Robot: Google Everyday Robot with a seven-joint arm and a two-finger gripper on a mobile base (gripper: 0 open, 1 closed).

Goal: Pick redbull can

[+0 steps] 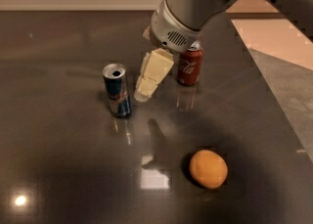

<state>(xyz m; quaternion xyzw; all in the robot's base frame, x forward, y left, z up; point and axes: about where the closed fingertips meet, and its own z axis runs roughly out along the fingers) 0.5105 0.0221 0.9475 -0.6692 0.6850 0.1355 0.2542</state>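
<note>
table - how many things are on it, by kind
cans: 2 (redbull can, cola can)
orange: 1
total: 3
The gripper hangs between the two cans, not counted.

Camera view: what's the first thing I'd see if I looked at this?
The big grey robot arm reaches down from the top right, its cream claw hanging just right of the slim blue-and-silver metal can standing mid-table. A round orange fruit glows in front on the dark shiny table, and a short dark-red cola can stands behind the claw.
</note>
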